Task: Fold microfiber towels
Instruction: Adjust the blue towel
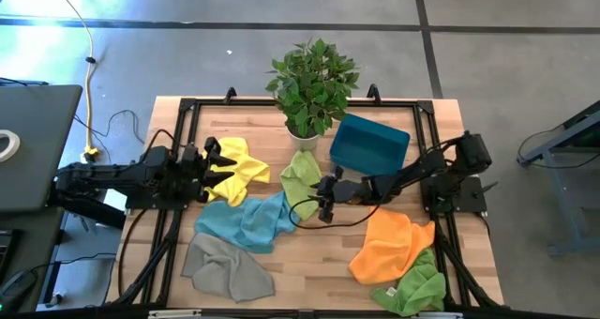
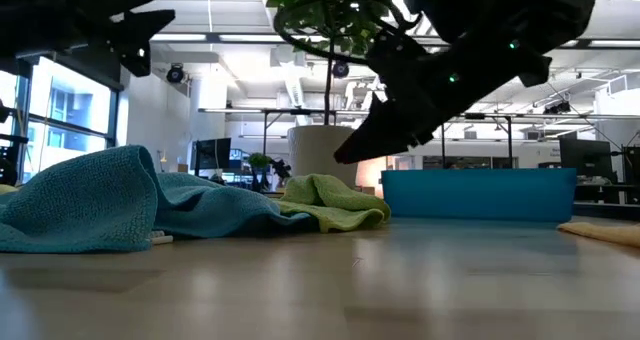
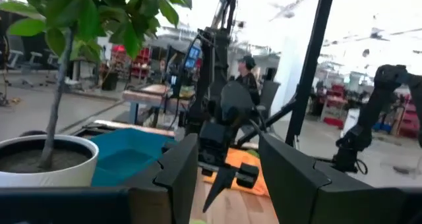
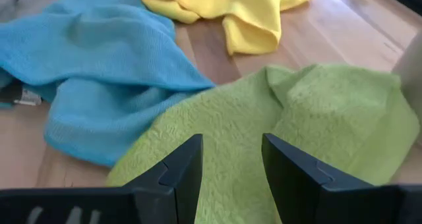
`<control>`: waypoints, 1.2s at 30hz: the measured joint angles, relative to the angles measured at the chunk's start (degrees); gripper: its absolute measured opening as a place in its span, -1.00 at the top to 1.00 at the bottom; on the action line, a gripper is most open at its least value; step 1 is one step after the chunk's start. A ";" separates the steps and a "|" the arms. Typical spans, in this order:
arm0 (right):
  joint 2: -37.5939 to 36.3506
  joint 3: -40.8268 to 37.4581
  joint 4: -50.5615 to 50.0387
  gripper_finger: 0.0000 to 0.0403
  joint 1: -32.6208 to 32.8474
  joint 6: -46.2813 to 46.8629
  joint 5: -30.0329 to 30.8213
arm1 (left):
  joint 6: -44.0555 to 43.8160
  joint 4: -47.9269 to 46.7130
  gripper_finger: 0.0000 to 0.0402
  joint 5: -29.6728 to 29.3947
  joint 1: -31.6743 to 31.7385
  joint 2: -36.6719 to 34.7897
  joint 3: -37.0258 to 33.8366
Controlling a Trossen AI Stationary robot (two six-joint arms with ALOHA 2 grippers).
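six crumpled towels lie unfolded, and the right gripper [image 1: 323, 203], fingers apart and empty, hovers over the light green towel [image 4: 290, 132] just below it, likely reaching to pinch an edge, while the left gripper [image 1: 223, 164] moves, open, above the yellow towel [image 1: 239, 169].

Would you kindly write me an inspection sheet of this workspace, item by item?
Surface: wooden table inside a black frame.
Job's things: yellow towel, light blue towel, grey towel, orange towel, green towel by the pot, second green towel at the near right corner; all crumpled, none folded.
Clutter: potted plant, teal bin.
Grippers: left gripper open beside the yellow towel; right gripper open over the green towel, empty.
Cables: yellow cable on the floor.
Surroundings: a person far off in the left wrist view.
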 joint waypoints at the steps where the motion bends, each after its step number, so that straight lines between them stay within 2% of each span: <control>1: -0.02 0.28 -0.09 0.26 -0.32 -0.38 -0.22 | 0.77 -0.01 0.24 -0.04 -0.15 1.76 0.59; 5: -0.02 0.78 -0.05 0.26 -1.41 -0.24 -1.29 | 2.22 -0.32 0.24 -1.55 -1.02 9.48 2.29; 10: -0.02 0.82 -0.66 0.26 -2.16 1.56 -5.26 | -0.54 -0.53 0.24 -2.27 -3.93 21.03 4.03; 20: -0.02 0.82 -1.00 0.26 -2.10 2.15 -5.60 | 0.68 -0.47 0.24 -5.76 -12.27 43.61 11.40; 28: -0.02 0.84 -1.54 0.26 -2.09 2.15 -5.60 | 0.94 -0.43 0.24 -9.97 -15.12 57.34 15.24; 36: -0.02 0.82 -1.80 0.26 -2.09 2.15 -5.60 | -0.58 -0.46 0.24 -11.42 -17.09 68.81 18.48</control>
